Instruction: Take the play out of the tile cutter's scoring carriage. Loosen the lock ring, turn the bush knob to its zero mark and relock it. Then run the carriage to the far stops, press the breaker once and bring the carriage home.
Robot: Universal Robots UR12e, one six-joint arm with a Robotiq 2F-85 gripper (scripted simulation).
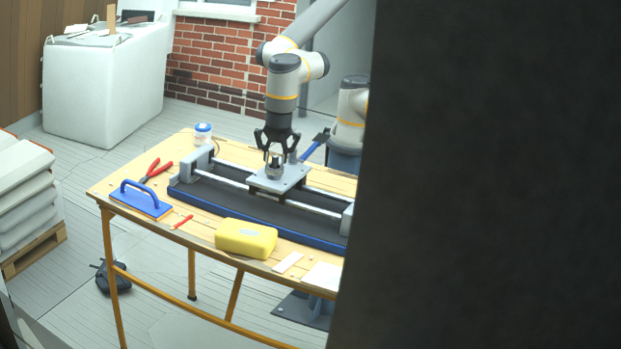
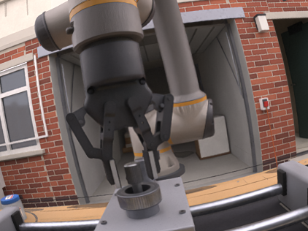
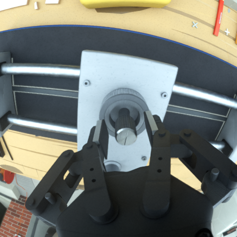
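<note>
The right end of the tile cutter (image 1: 260,202) is hidden behind a dark panel in the side camera. Its grey scoring carriage (image 1: 278,177) sits about midway along the two steel rails. On the carriage a knurled lock ring (image 3: 123,110) surrounds the small knurled bush knob (image 3: 125,126), whose slotted top faces up. My gripper (image 3: 126,130) hangs straight above the knob, open and holding nothing, with a finger on either side of the knob (image 2: 135,173). The lock ring (image 2: 138,196) lies below the fingertips.
Behind the table stand a brick wall and a white bulk bag (image 1: 101,77). On the table lie a white jar (image 1: 202,133), red pliers (image 1: 155,169), a blue float (image 1: 140,197), a yellow sponge (image 1: 246,237) and a red pencil (image 1: 182,221). Stacked sacks sit left.
</note>
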